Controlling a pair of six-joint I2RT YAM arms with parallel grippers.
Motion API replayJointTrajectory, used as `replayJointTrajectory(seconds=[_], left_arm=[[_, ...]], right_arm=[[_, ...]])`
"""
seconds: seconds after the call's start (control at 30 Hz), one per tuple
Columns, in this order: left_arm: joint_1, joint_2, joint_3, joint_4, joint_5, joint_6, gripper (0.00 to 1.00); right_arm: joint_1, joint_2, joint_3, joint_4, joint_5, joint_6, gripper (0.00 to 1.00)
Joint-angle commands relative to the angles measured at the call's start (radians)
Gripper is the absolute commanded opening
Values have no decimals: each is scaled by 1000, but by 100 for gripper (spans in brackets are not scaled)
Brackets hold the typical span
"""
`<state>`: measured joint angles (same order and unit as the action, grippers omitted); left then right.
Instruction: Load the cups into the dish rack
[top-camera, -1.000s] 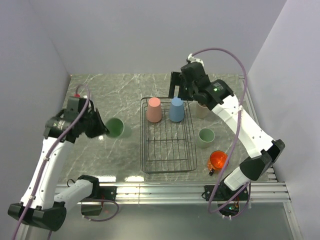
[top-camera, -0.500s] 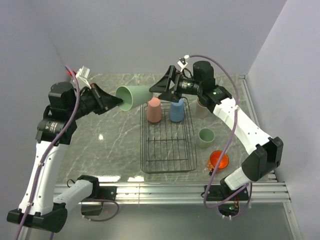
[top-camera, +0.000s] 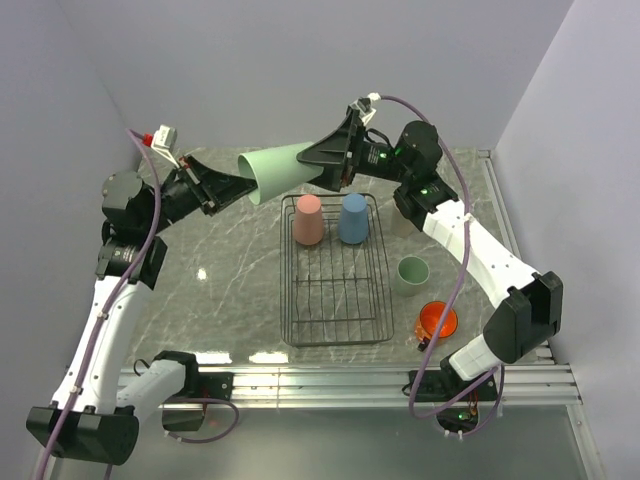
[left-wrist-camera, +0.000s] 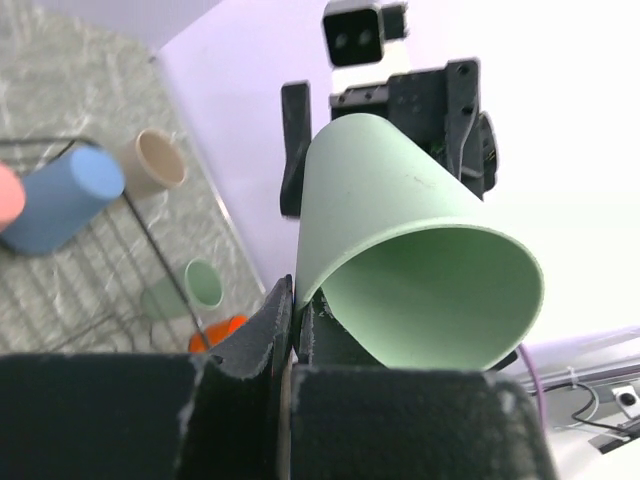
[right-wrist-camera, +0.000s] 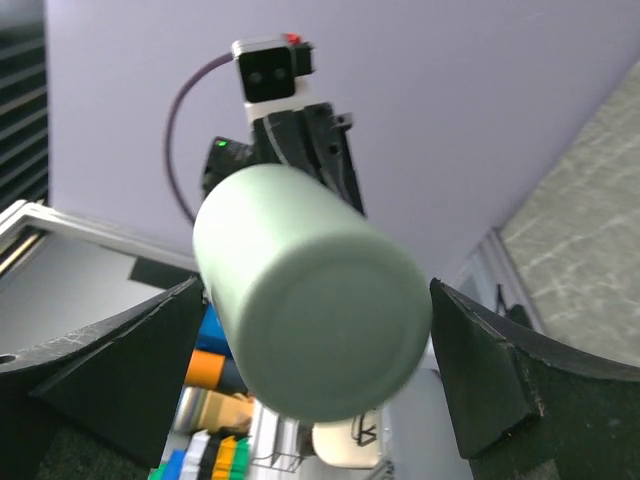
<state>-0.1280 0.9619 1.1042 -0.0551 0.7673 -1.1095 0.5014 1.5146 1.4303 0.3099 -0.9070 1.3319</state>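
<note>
My left gripper (top-camera: 238, 188) is shut on the rim of a pale green tumbler (top-camera: 283, 166) and holds it on its side in the air, above the far left of the dish rack (top-camera: 336, 322). In the left wrist view the left gripper (left-wrist-camera: 293, 312) pinches the tumbler's (left-wrist-camera: 400, 250) rim. My right gripper (top-camera: 322, 160) is open, with its fingers (right-wrist-camera: 130, 370) on either side of the tumbler's base (right-wrist-camera: 320, 320). A salmon-pink cup (top-camera: 309, 218) and a blue cup (top-camera: 352, 217) stand upside down in the rack's far end.
A short pale green cup (top-camera: 411, 273) and an orange mug (top-camera: 436, 320) stand on the table right of the rack. A beige cup (left-wrist-camera: 155, 160) stands beyond the rack's far right corner, partly behind my right arm. Walls close in on three sides.
My left gripper lifted the green tumbler from the table left of the rack, up and to the right. My right gripper swung left and now brackets the tumbler's base.
</note>
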Motion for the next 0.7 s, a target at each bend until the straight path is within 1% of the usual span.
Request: replayJointTrajectory(seconds=[0.0,0.1,0.17,0.3,0.37,0.4,0.47,0.53,0.57,0.63,0.67], left_arm=[[18,-12,-12,204,23,-88,0],[24,-15,-33,231,21,-108,0],[24,-14,-47,230,24,-113,0],[24,-14,-58,215,41,-112,0],[24,-14,-58,201,43,-99,0],[24,-15,-60,201,44,-98,0],[24,-12,-64,202,52,-99,0],[24,-9,-66,196,53,-95,0],[24,-9,-66,195,53,-93,0],[24,-11,-66,187,58,-85,0],[24,-6,-67,186,62,-82,0]], right_arm=[[6,-2,-2,156,-35,113,100],[6,9,-14,247,-29,191,99],[6,24,-13,316,-27,243,95],[6,44,-5,356,-13,274,91],[8,58,7,371,-12,289,87],[6,62,12,377,-10,294,83],[6,70,22,379,-9,297,80],[6,76,31,371,-6,293,71],[8,78,33,367,-7,291,59],[6,79,33,365,-7,291,47],[6,79,32,363,-6,291,35]])
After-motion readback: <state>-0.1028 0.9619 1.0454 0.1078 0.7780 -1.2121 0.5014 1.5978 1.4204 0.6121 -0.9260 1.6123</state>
